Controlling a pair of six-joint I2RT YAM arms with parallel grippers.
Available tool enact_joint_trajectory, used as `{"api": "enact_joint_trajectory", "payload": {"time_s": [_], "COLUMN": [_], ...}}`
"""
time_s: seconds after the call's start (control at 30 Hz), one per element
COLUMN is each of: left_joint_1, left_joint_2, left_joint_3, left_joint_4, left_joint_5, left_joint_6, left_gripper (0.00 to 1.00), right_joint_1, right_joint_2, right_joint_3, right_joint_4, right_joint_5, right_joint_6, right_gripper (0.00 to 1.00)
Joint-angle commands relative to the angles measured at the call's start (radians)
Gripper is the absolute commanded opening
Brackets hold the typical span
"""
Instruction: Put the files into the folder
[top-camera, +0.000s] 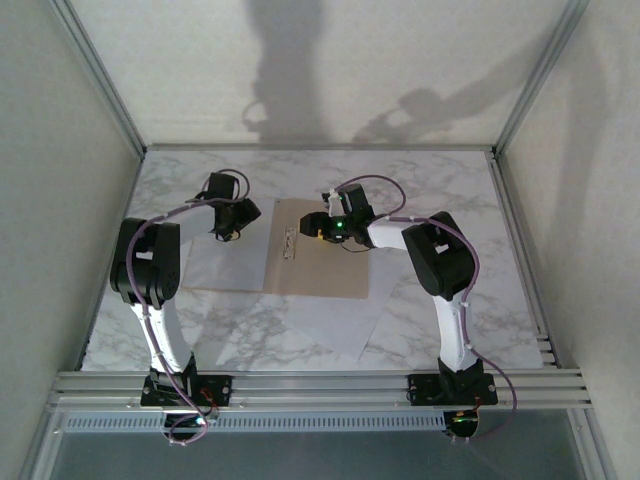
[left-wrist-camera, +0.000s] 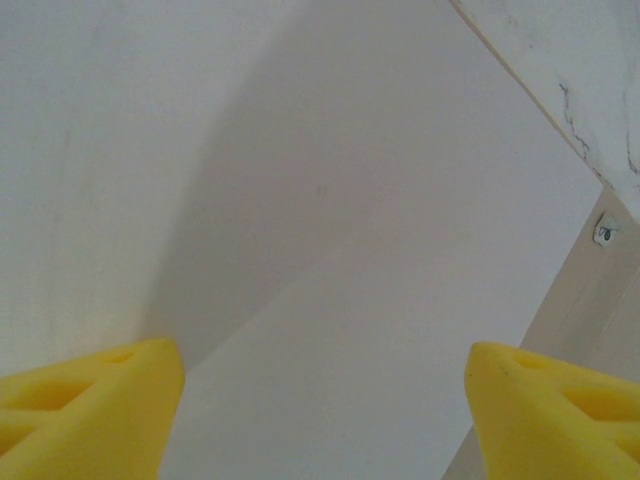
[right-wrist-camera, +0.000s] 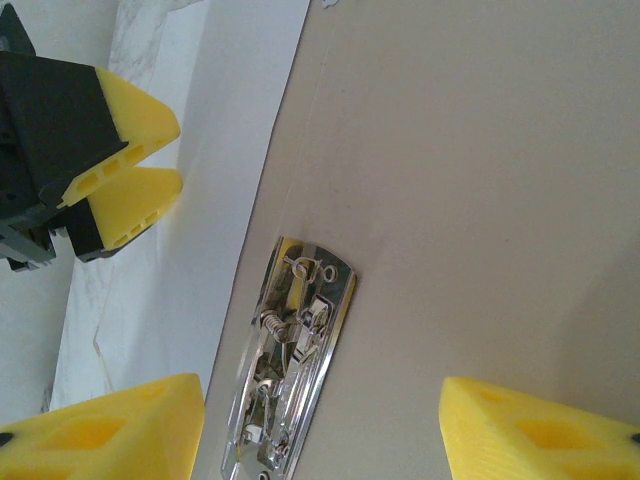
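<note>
The tan folder (top-camera: 325, 262) lies open at the table's middle, its metal clip (top-camera: 291, 243) near the crease. One white file sheet (top-camera: 225, 262) lies over the folder's left side, and another file sheet (top-camera: 335, 325) rests on the marble in front of the folder. My left gripper (top-camera: 238, 222) hovers open above the left sheet (left-wrist-camera: 350, 250), nothing between its yellow fingers (left-wrist-camera: 90, 400). My right gripper (top-camera: 312, 228) is open just over the clip (right-wrist-camera: 290, 370) and the folder's bare board (right-wrist-camera: 480, 200). The left gripper (right-wrist-camera: 130, 165) shows over the sheet (right-wrist-camera: 230, 130).
The marble tabletop (top-camera: 440, 190) is ringed by an aluminium frame (top-camera: 320, 385) with white walls behind. The folder's edge (left-wrist-camera: 600, 290) and marble (left-wrist-camera: 590, 80) lie right of the left sheet. Both arm bases are bolted at the near rail.
</note>
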Motion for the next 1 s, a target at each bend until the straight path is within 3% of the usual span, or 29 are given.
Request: {"api": "enact_joint_trajectory", "payload": {"time_s": [0.0, 0.43, 0.97], "left_joint_1": [0.026, 0.029, -0.036], "left_joint_2": [-0.019, -0.045, -0.243], "left_joint_3": [-0.017, 0.0, 0.017], "left_joint_4": [-0.048, -0.05, -0.171], "left_joint_5": [-0.036, 0.019, -0.029], "left_joint_6": [0.013, 0.016, 0.02], "left_gripper": [0.76, 0.76, 0.77], "right_joint_1": [-0.006, -0.006, -0.007], "right_joint_2": [-0.007, 0.001, -0.009], "right_joint_3": [-0.024, -0.005, 0.181], "right_joint_4": [-0.052, -0.057, -0.208], "right_joint_5": [0.022, 0.01, -0.081], "right_joint_6": [0.003, -0.003, -0.088], "right_gripper": [0.64, 0.64, 0.64]}}
